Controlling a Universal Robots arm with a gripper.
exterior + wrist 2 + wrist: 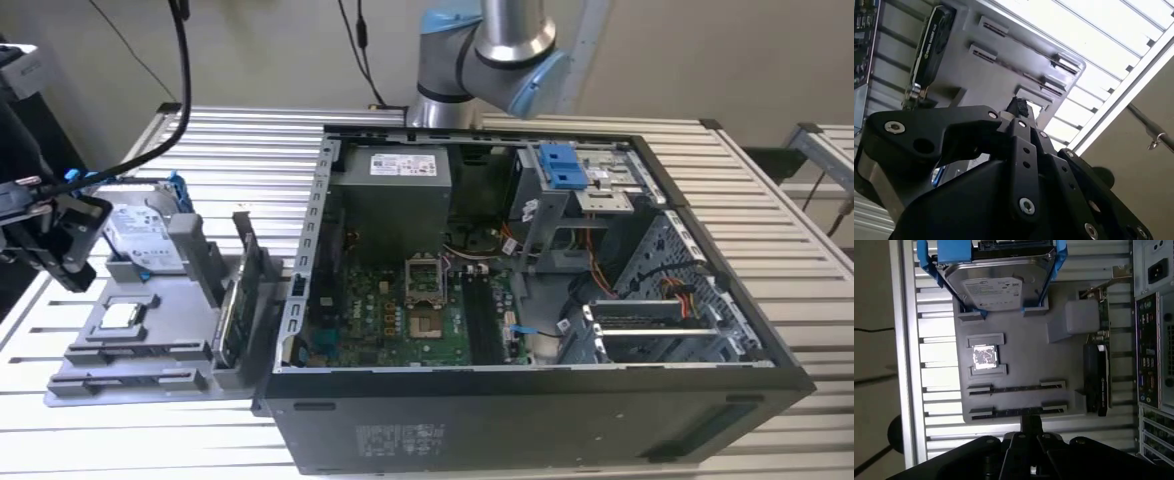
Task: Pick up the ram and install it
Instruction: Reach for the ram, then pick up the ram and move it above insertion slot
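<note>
Tool (1016, 106) clenched, nothing seen between its tips, hanging clear of the tray (1024, 355) by its slotted end.
Two thin dark strips (1016, 388) run along the tray's slots, seemingly on edge so the flat faces could be pinched from above. Either may be the ram; I cannot tell. Hard drive (999, 285) lies at the tray's opposite end.

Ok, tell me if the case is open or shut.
Open. The case has no side panel on; its motherboard and power supply lie exposed in the exterior view.
</note>
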